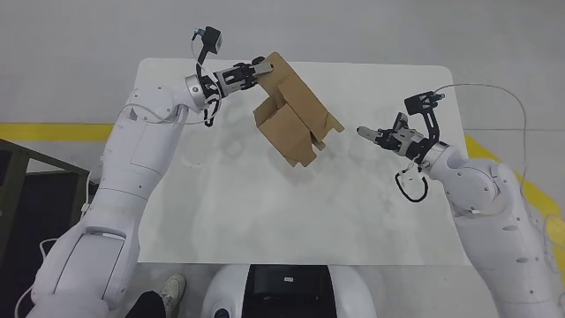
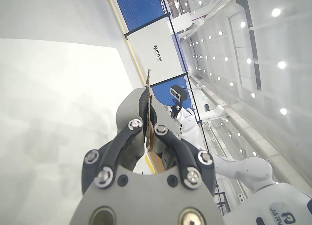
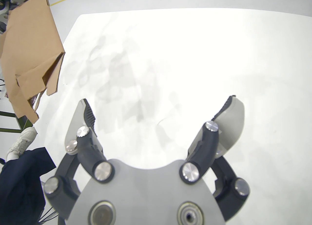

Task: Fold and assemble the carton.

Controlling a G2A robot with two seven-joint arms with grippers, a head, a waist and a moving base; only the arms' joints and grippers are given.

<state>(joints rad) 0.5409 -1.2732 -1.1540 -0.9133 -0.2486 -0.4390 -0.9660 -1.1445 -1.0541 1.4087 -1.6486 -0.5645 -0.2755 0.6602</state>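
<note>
A brown cardboard carton [image 1: 294, 115], partly unfolded with loose flaps, hangs above the white table [image 1: 265, 221] near its far middle. My left gripper [image 1: 263, 67] is shut on the carton's far edge; the left wrist view shows the cardboard edge [image 2: 148, 116] pinched between the fingers. My right gripper [image 1: 364, 132] stands open a short way to the right of the carton, apart from it, nothing between its fingers. From the right wrist view the carton [image 3: 29, 48] hangs off to one side, beyond the open right gripper [image 3: 158, 106].
The white table's bare top [image 3: 182, 53] spreads under both arms. A yellow floor line [image 1: 53, 131] runs past the table's left side. A person's shoe [image 1: 173, 290] and dark clothing [image 3: 22, 182] sit by the table's near edge.
</note>
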